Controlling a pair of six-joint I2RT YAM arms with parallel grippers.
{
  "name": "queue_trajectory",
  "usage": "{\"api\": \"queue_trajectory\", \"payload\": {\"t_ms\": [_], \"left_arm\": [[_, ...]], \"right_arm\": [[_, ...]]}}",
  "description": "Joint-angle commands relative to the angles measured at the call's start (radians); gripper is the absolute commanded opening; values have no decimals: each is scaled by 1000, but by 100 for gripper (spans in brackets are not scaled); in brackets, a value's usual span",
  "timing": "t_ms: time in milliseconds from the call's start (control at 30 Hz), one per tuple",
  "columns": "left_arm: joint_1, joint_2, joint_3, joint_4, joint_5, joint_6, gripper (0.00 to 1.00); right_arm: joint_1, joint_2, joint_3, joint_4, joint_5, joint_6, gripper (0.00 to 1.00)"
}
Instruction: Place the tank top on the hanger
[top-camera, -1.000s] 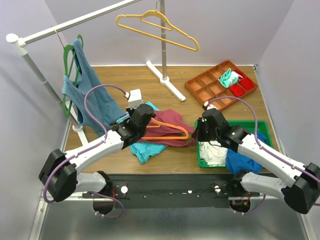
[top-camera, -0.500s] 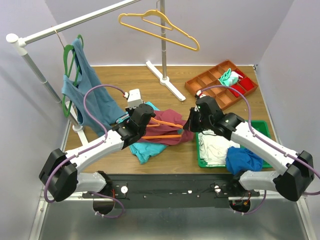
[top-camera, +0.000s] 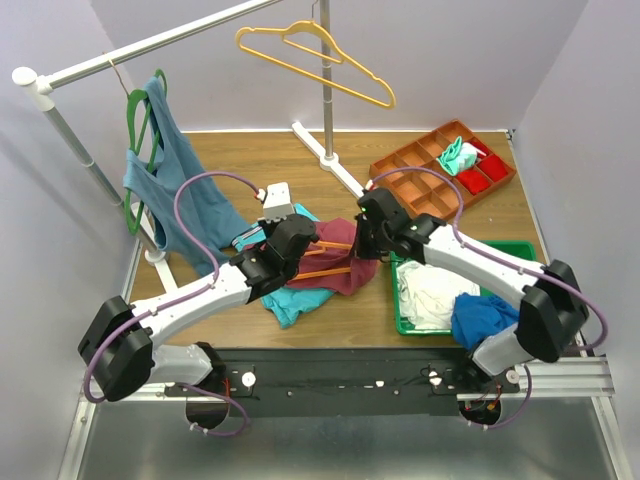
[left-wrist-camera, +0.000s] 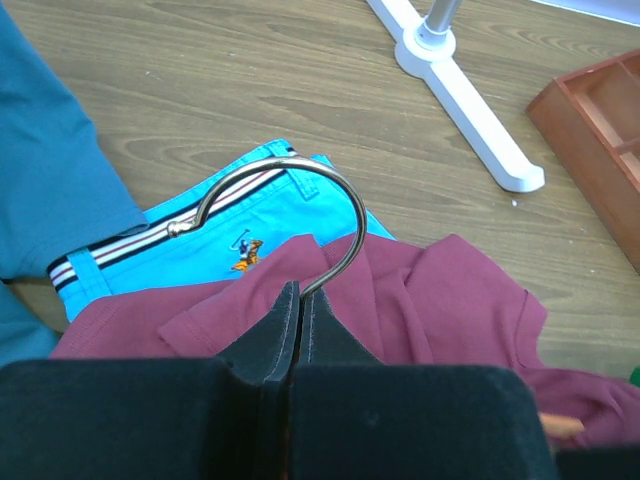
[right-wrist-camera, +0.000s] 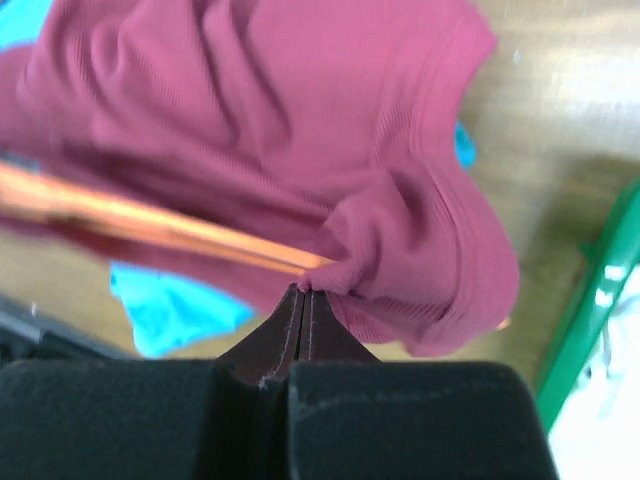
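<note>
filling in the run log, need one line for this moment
left claw: shut on hanger hook | right claw: shut on tank top

The right gripper (top-camera: 358, 240) has swung left, away from over the green bin (top-camera: 528, 254), and now pinches a fold of the tank top (top-camera: 347, 272), which has bunched up leftward (its spread right side is gone). The hanger (top-camera: 322, 271) shows less of its right end, and the left gripper (top-camera: 303, 243) has edged slightly right.
</note>
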Motion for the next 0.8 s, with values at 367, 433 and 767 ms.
{"api": "queue_trajectory", "payload": {"t_ms": [367,433,767], "left_arm": [[-38,21,101,36,-68,14,0],[-38,19,101,44,-59,28,0],[-38,-42,118,48,5,81,0]], "right_arm": [[16,98,307,-17,-32,-33,1],[18,84,302,-17,-35,-41,1],[16,89,413,-120,48,-121,13]]}}
